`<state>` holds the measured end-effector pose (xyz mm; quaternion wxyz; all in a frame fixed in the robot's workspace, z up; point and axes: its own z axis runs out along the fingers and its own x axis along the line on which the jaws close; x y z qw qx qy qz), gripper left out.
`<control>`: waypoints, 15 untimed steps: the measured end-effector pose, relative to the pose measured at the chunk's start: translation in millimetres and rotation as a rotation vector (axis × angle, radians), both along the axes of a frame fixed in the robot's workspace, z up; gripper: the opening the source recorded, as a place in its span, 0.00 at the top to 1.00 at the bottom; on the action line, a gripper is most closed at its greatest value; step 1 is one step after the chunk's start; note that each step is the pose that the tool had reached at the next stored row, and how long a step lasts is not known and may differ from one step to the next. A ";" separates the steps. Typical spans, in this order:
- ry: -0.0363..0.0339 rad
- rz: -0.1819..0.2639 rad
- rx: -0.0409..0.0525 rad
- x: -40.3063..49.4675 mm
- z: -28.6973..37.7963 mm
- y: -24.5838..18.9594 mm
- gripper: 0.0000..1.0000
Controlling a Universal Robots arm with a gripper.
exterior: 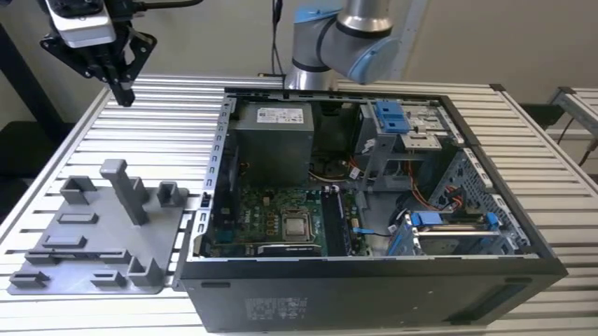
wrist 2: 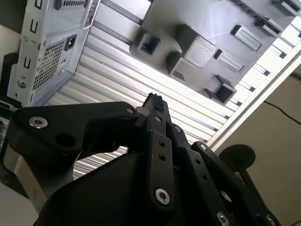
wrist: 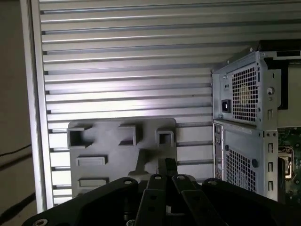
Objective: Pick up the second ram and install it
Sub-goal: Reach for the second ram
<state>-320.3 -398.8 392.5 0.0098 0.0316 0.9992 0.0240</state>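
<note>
Zero load is riding in the pincer (exterior: 124, 98), it's hanging pinched narrow well above the grey holder tray (exterior: 98, 227). We're guessing the second ram is sitting in the motherboard (exterior: 271, 210) slots, well off to the pincer's side, but we're not managing to tell
</note>
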 end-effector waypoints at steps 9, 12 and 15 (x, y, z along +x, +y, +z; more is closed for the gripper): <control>0.0000 0.000 0.0001 -28.9 -0.1 0.0 0.89; 0.0000 0.000 0.0000 -35.7 -0.1 0.0 0.89; 0.0000 0.000 0.0001 -42.7 -0.1 0.0 0.89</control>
